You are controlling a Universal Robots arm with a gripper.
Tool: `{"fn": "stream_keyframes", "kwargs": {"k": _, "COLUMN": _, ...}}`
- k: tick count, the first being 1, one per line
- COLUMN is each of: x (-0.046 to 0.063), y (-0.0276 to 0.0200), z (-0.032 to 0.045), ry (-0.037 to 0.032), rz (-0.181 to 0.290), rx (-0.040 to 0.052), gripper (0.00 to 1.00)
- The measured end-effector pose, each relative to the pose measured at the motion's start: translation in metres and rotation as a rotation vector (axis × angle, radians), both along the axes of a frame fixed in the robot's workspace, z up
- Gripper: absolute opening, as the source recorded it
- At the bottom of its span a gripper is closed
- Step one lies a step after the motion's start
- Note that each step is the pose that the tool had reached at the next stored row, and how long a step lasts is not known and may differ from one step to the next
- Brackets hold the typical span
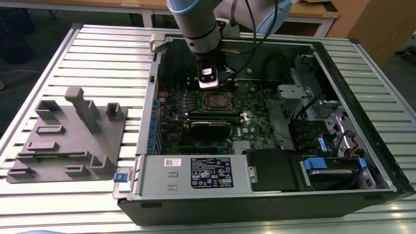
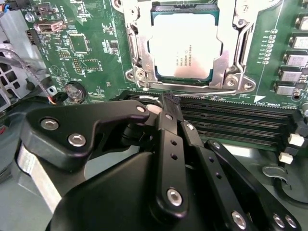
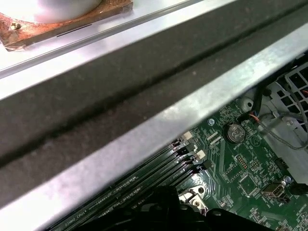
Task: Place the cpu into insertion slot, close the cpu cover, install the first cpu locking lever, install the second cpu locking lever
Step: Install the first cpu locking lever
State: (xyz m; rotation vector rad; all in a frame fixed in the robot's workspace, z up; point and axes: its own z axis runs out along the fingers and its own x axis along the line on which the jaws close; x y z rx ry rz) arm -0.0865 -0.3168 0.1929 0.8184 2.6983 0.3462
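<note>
In the second wrist view the cpu [image 2: 185, 45], a dull silver square, lies flat in the insertion slot [image 1: 217, 101] on the green motherboard. The cpu cover [image 2: 226, 57], a silver frame, lies down around it. A thin metal locking lever [image 2: 202, 88] runs along the socket edge nearest my gripper. My gripper [image 2: 168, 102] is shut, with its black fingertips together just beside that lever and above the memory slots [image 2: 231, 122]; I see nothing held between them. In the exterior view the gripper [image 1: 208, 82] hangs inside the case, just behind the socket.
The open computer case [image 1: 364, 97] lies on a slatted metal table [image 1: 97, 53]. A grey moulded fixture [image 1: 71, 136] sits at the exterior view's left. Cables and drive bays [image 1: 325, 146] crowd the exterior view's right. A coin battery [image 3: 234, 132] and the case wall [image 3: 144, 125] are near the arm.
</note>
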Motion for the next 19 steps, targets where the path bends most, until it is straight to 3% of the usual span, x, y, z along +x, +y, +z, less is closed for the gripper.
{"fn": "stream_keyframes", "kwargs": {"k": 5, "x": 0.0000, "y": -0.0009, "z": -0.0004, "ry": -0.0198, "rz": 0.007, "rx": 0.0027, "gripper": 0.11}}
{"fn": "stream_keyframes", "kwargs": {"k": 8, "x": 0.0000, "y": -0.0030, "z": -0.0007, "ry": -0.0272, "rz": 0.013, "rx": 0.0043, "gripper": 0.11}}
{"fn": "stream_keyframes", "kwargs": {"k": 13, "x": 0.0000, "y": -0.0087, "z": -0.0016, "ry": -0.0327, "rz": 0.022, "rx": 0.0048, "gripper": 0.11}}
{"fn": "stream_keyframes", "kwargs": {"k": 19, "x": 0.0000, "y": -0.0093, "z": 0.0002, "ry": -0.0327, "rz": 0.023, "rx": 0.0045, "gripper": 0.11}}
